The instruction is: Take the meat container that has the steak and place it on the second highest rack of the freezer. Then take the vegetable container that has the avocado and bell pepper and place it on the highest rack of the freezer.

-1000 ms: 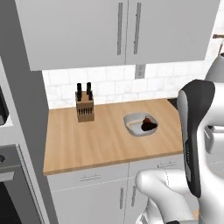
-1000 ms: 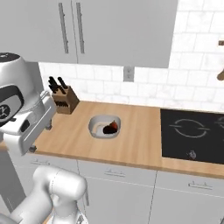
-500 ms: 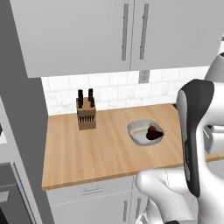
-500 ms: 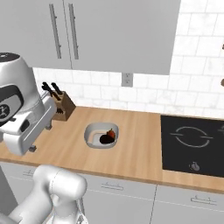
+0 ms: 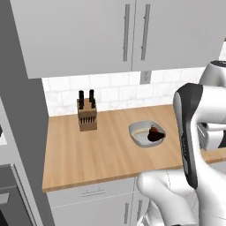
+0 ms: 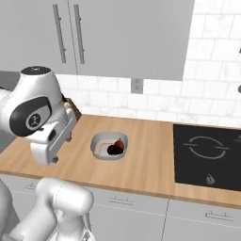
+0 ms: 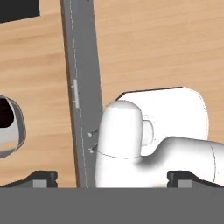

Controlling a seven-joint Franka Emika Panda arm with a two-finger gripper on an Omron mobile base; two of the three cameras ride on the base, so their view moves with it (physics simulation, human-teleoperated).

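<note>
Round pale vegetable container (image 6: 108, 146) resting on the wooden counter (image 5: 97, 154) about mid-depth, well apart from the knife block (image 5: 87, 116) and short of the black cooktop (image 6: 208, 155); dark avocado (image 6: 113, 149) inside with the reddish bell pepper (image 6: 120, 143) touching it. Hand (image 7: 111, 178) released, fingertips spread as wide as they go and grasping nothing, folded in close over the robot base and pointed down at the counter edge, with the bowl rim just showing at the left of the hand view. No meat container visible on the counter, so probably the second half of the task in hand: fetching the bowl for the highest rack of the freezer. To do it well: swing out over the bowl, come down straight, and pinch 1 side of the thick rim with 1 fingertip inside and 1 outside, clear of the 2 pieces. Best gripped on the left side, away from where the fruit sits. Worth lifting level and slowly, since both pieces look free to roll. Freezer shelves not shown here, so rack height impossible to judge yet.
</note>
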